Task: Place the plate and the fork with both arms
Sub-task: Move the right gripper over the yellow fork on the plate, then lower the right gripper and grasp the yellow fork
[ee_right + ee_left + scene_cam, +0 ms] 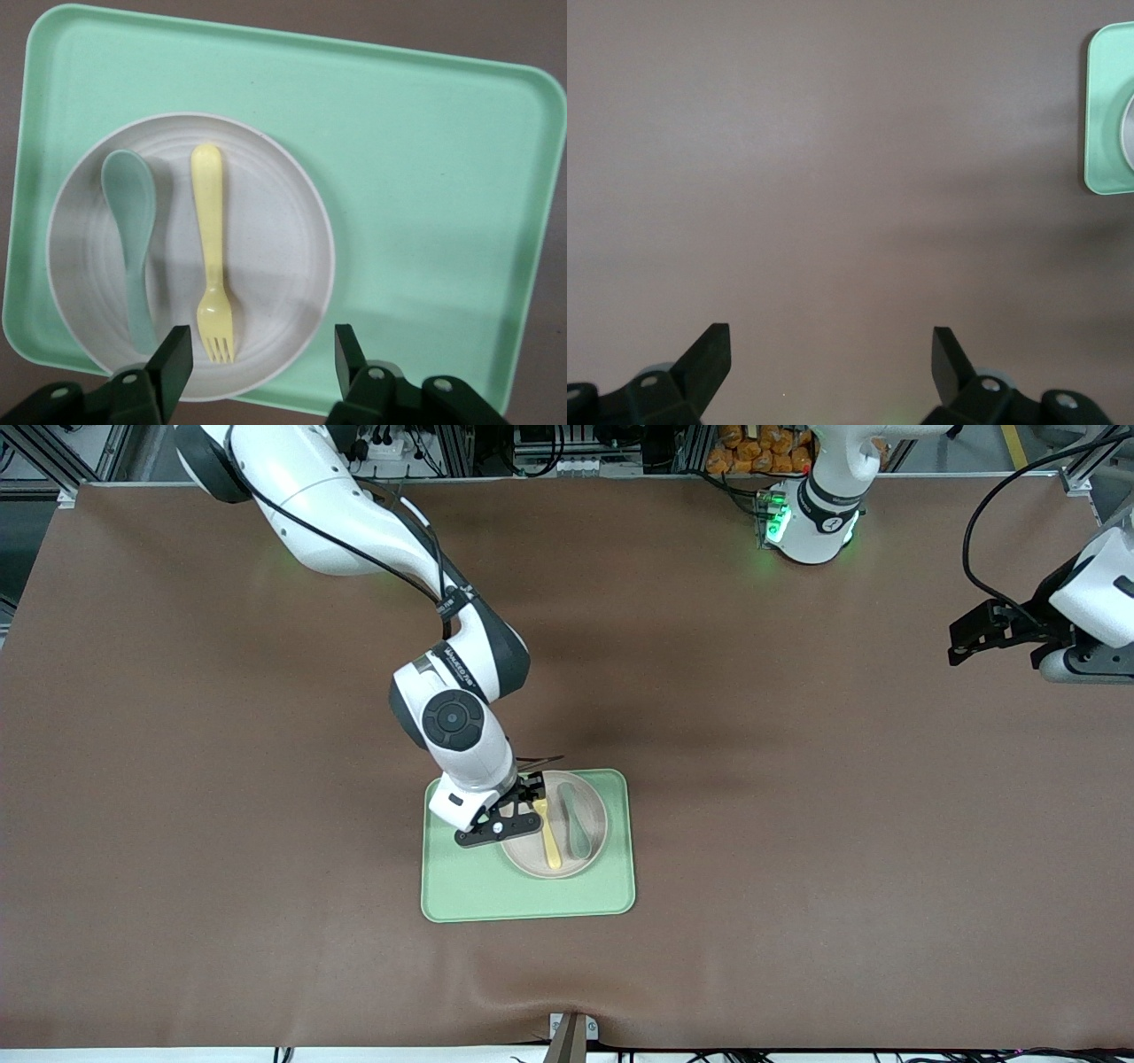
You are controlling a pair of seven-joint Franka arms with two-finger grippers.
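The off-white plate lies on the pale green tray, in the half toward the left arm's end. The pale yellow fork lies in the plate beside a grey-green spoon. My right gripper hovers open and empty over the plate's rim at the tines' end. In the right wrist view its fingers stand apart well above the plate, with the fork and spoon between them and the tray's edge. My left gripper waits open over bare table.
The tray has a bare half toward the right arm's end. The brown table mat spreads all round it. The left wrist view shows its open gripper over the mat and a corner of the tray.
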